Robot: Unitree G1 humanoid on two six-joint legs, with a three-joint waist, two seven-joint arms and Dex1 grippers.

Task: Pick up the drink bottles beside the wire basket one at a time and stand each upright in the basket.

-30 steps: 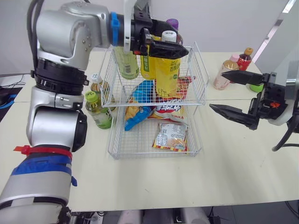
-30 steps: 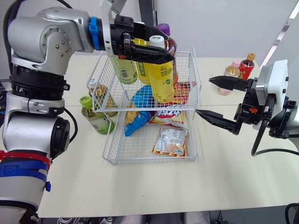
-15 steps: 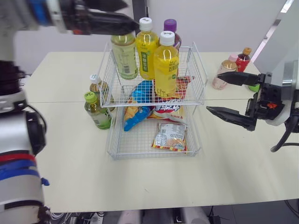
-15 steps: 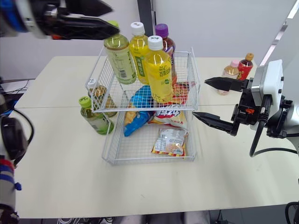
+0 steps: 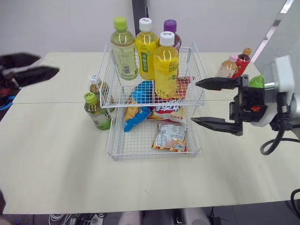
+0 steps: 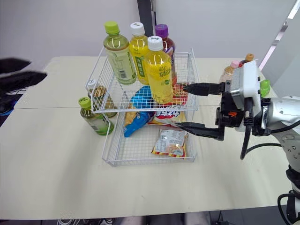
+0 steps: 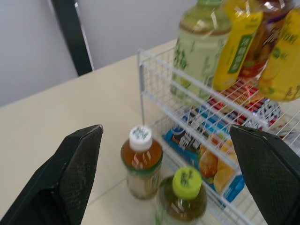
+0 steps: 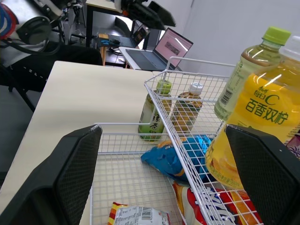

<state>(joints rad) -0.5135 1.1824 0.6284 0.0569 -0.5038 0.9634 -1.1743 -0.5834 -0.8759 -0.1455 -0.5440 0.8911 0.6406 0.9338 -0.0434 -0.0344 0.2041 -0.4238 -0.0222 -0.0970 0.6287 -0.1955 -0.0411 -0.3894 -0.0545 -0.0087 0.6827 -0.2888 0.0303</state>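
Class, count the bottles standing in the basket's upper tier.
4: green-capped bottle at the left, rear yellow bottle beside it, purple-capped bottle at the back right, front yellow bottle.

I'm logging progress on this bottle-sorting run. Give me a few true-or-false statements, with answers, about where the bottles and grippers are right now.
1. Four bottles stand upright in the upper tier of the wire basket. True.
2. The left gripper holds a bottle. False: it is open and empty, out to the basket's left.
3. A green-capped bottle and a white-capped bottle stand on the table at the basket's left side. True.
4. The right gripper is shut on a bottle. False: it is open and empty, near the basket's right side.
5. The basket's lower tier is bare. False: snack packets lie in it.
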